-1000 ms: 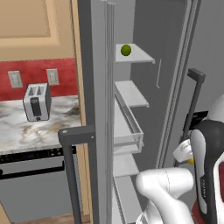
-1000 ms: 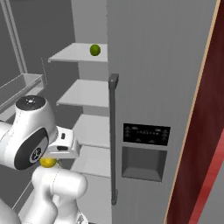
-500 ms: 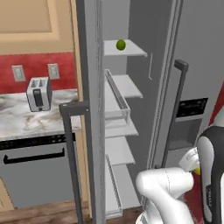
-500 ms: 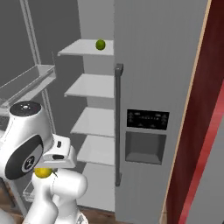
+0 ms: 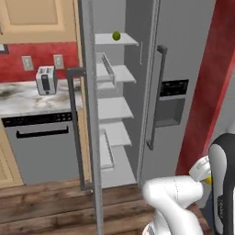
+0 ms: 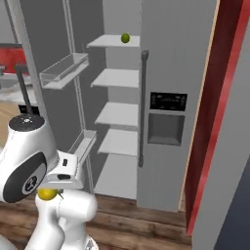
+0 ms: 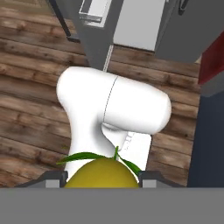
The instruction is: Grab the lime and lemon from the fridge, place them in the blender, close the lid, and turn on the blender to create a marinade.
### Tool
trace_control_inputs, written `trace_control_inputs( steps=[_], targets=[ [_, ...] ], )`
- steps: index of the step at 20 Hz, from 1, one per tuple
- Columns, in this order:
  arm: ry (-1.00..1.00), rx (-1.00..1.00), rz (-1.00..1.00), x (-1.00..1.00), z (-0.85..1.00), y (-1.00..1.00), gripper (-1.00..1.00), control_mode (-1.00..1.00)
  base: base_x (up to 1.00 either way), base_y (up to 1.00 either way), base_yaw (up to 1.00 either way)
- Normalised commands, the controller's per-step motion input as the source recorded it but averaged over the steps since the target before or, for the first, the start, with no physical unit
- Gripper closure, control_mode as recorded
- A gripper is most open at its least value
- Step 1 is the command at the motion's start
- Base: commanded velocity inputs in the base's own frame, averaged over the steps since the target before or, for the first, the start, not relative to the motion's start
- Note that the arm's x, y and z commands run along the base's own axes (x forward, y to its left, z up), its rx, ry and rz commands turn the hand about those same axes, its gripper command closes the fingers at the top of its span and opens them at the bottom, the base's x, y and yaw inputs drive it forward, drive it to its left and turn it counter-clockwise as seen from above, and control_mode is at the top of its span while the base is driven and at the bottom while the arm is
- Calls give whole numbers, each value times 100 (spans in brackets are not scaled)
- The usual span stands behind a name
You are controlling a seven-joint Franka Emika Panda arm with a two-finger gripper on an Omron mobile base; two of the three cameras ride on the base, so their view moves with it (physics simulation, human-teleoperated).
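The fridge (image 5: 183,46) (image 6: 176,58) stands with its left door (image 5: 87,114) swung open. On its top shelf rests the small green lime (image 5: 116,35) (image 6: 125,37). My gripper (image 6: 47,193) (image 7: 103,177) hangs low by the robot's body, well in front of the fridge, shut on the yellow lemon (image 6: 46,194) (image 7: 103,171). In the hand view the lemon, with green leaves at its stem, fills the space between the two fingertips (image 7: 52,177). A sliver of the lemon (image 5: 208,180) peeks out behind the arm in the left base view. Both the blender and the lid are out of view.
Left of the fridge a marble counter (image 5: 18,98) carries a silver toaster (image 5: 45,79), above a grey unit with a black handle (image 5: 41,147). A clear door bin (image 6: 63,71) juts from the open door. A red wall panel (image 5: 213,82) stands on the right. Wooden floor (image 7: 26,87) lies below.
The whole picture has shifted: the base has backed away from the fridge, which now looks smaller and shows more of itself. The gripper stays shut on the lemon.
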Motion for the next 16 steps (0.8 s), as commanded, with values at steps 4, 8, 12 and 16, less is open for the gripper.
trace_control_inputs(
  steps=[4,8,12,16],
  targets=[
    [0,0,0,0,0,0,100,100,-97,49,7],
    [0,0,0,0,0,0,100,100,-72,68,8],
    [0,0,0,0,0,0,100,100,-58,76,7],
    [0,0,0,0,0,0,100,100,-44,81,15]
  ],
)
